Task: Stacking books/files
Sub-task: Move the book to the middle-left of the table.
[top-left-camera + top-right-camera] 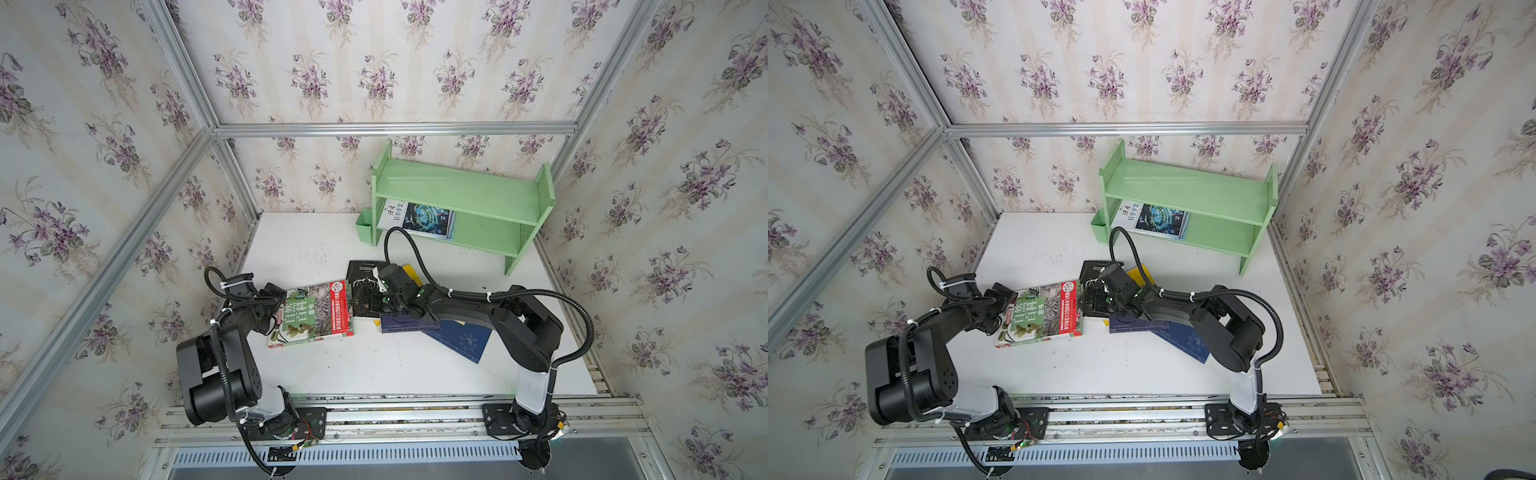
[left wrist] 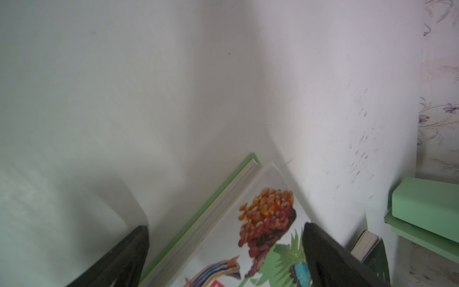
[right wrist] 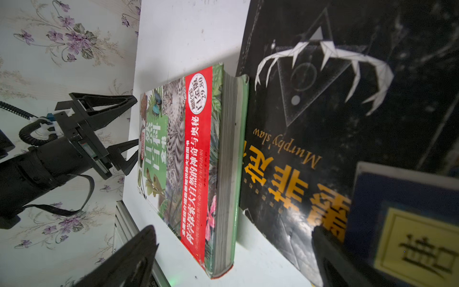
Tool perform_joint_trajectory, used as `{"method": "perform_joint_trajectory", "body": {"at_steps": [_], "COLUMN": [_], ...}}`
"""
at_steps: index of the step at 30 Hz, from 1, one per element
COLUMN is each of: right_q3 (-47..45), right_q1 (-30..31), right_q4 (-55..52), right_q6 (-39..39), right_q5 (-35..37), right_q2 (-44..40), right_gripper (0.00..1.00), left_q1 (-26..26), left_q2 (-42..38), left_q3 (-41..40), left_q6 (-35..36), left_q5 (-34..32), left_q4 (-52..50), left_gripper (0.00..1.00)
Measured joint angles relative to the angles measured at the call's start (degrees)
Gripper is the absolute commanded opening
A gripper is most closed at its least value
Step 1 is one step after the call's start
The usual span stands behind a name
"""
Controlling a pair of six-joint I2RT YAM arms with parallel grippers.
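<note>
Green plant-photo book [image 1: 313, 313]: thick, red band, flat mid-table, just beside black book [image 3: 323, 124] with gold characters and white claw. Navy book [image 3: 407, 223], yellow label, overlaps black one. Left gripper [image 3: 136, 121] spread wide at green book's outer edge, empty. Right gripper [image 3: 233, 232] wide apart above both, empty.

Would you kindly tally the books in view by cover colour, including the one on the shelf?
green book with red band: 1
black book: 1
white and teal book, on the lower tier of the shelf: 1
yellow book, mostly hidden: 1
navy books: 2
Total: 6
</note>
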Motion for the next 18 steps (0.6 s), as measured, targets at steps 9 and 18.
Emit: {"method": "perform_joint_trajectory", "body": {"at_steps": [9,18], "right_q3": [1.4,1.88], "right_q1": [0.04,0.26], "right_q4": [-2.29,2.84], "right_q6": [1.18,4.28], "right_q5": [-3.17,-12.11], "right_q2": [1.14,5.75], "right_gripper": [0.99,0.92], "left_q1": [-1.05,-5.53], "left_q2": [0.83,1.27], "left_q3": [-1.99,-3.78], "left_q6": [-0.02,-0.74], "left_q5": [2.23,5.6], "left_q4": [7.04,12.39], "left_gripper": [0.99,1.0]}}
